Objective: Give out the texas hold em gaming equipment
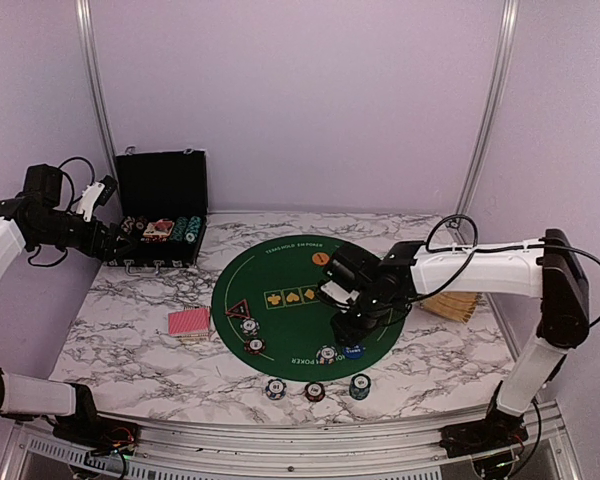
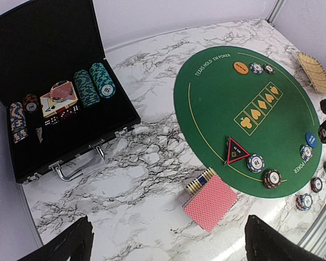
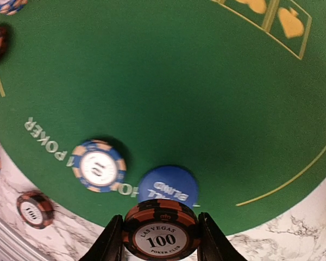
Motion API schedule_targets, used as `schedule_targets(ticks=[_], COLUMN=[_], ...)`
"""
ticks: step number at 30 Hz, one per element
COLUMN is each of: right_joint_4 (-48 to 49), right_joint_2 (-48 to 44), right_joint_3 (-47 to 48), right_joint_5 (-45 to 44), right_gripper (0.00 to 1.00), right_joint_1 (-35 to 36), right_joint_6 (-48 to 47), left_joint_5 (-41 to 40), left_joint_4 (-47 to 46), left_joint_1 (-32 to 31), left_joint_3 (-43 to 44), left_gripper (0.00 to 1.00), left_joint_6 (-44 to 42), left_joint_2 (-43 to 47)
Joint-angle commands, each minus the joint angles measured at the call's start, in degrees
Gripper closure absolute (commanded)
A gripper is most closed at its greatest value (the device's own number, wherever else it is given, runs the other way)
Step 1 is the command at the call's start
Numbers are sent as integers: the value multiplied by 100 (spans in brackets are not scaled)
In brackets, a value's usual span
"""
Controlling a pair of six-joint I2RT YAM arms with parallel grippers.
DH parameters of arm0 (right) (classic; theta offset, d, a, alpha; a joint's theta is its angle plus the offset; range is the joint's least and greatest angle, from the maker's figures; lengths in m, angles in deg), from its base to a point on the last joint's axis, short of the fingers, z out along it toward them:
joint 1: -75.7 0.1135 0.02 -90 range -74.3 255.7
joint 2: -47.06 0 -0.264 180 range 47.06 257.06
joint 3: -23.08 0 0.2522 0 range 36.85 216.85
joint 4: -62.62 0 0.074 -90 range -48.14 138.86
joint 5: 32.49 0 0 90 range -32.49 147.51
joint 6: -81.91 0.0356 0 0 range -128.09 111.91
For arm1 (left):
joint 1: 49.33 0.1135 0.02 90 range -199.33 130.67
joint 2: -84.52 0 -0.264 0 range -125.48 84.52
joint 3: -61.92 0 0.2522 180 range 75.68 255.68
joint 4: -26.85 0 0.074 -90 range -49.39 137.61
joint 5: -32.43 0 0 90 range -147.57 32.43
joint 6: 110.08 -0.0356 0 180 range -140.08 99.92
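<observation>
Marble worktop [image 1: 130, 340], round green poker mat [image 1: 290, 270], open black case [image 1: 162, 190] at 10 o'clock, left jaws spread wide near it.
At the mat's 5 o'clock the right jaws pinch a 100 chip [image 3: 162, 231] above the blue button disc [image 3: 168, 185]; it is best lowered flat onto bare felt, clear of that disc. Outside the case: one card deck [image 1: 188, 322], two button discs, nine chips counting the held one, and one triangle [image 1: 237, 309].

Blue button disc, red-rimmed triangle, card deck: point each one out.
blue button disc [image 3: 166, 185], right wrist view, on its blue face
red-rimmed triangle [image 2: 236, 151], left wrist view, on its black centre
card deck [image 2: 211, 202], left wrist view, on the top red back
</observation>
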Motion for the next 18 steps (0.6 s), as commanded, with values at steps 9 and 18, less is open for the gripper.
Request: schedule_targets(ticks=[9,18], right_joint_4=[663,929], right_joint_2=[-415,-238], right_joint_3=[-1082,-1272], right_joint_5=[-74,87], right_gripper=[81,81], right_joint_1=[-1255,-1278], right_joint_6=[68,81], left_joint_5=[62,104], left_joint_4=[148,154], left_joint_1=[13,7], left_joint_3=[156,166], left_gripper=[1,1], left_joint_6=[-70,-63], left_joint_2=[83,70])
